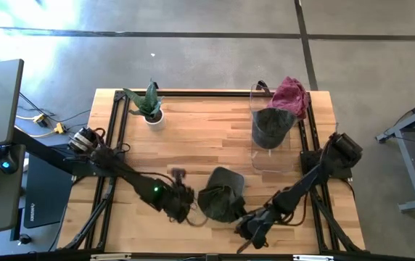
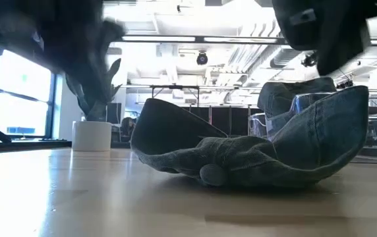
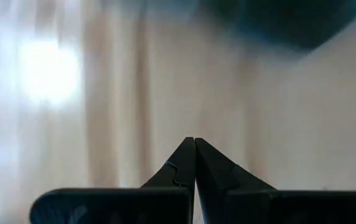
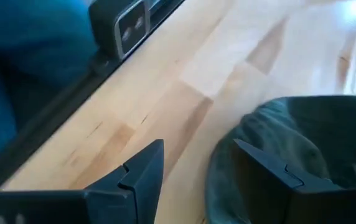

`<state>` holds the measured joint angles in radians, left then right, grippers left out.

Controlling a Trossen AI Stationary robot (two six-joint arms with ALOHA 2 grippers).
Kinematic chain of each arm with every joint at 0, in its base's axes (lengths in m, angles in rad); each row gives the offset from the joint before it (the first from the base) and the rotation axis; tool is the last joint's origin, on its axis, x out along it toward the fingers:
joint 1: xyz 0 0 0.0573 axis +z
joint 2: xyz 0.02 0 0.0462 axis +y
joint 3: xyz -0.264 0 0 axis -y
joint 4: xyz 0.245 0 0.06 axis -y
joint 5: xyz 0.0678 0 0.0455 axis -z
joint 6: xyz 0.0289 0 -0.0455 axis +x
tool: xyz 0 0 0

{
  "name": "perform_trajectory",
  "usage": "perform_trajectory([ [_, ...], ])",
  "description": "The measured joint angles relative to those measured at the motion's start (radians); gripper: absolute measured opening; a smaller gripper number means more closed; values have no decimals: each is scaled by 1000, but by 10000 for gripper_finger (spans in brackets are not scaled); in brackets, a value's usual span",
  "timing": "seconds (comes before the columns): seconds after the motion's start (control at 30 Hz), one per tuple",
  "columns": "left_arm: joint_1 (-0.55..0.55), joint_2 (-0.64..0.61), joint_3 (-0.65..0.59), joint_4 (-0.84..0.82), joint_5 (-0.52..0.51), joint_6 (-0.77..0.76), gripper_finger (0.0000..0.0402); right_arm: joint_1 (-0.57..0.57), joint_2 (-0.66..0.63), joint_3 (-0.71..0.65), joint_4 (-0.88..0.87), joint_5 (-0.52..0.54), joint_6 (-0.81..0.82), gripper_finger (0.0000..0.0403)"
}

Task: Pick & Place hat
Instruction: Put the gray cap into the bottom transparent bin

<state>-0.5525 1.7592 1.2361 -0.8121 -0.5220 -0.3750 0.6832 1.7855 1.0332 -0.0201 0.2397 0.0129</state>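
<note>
A dark denim hat lies crumpled on the wooden table near its front edge, and also shows in the low view. My left gripper hovers just left of the hat, shut and empty, with the hat a blur beyond it. My right gripper is at the hat's near right side, open. One of its fingers is over bare wood, the other over the hat's edge. My right gripper comes at the hat slanting down from the table's near right. One finger stands over the hat's near edge. I cannot tell whether it touches the cloth. The hat rests on the table.
A potted plant stands at the back left. At the back right a clear stand carries a dark hat, with a red cloth hat behind it. A small camera sits on the black rail at the table's near edge.
</note>
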Motion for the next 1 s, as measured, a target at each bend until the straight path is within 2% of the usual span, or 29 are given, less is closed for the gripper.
perform_trajectory([
  [0.07, -19, 0, 18, 117, 46, 86, 0, 17, 29, 0, 22, 15, -45, 182],
  [0.2, -34, 26, -10, 394, 231, 305, 0, 7, 80, 0, 13, 21, -86, 182],
  [0.33, -33, 89, -16, 584, 247, 488, 11, -8, 121, 0, -10, 66, -176, 181],
  [0.43, -28, 127, -7, 667, 255, 605, 42, -15, 128, 0, -67, 100, -206, 174],
  [0.57, -11, 173, -9, 684, 250, 776, 112, -13, 121, -1, -140, 215, -240, 127],
  [0.77, 27, 222, -8, 670, 239, 842, 217, -13, 111, 0, -138, 212, -253, 14],
  [0.87, 36, 246, -4, 652, 199, 844, 239, -7, 104, 0, -140, 222, -252, 17],
  [1.0, 33, 252, -3, 627, 177, 871, 230, -2, 78, 0, -160, 186, -234, 21],
])
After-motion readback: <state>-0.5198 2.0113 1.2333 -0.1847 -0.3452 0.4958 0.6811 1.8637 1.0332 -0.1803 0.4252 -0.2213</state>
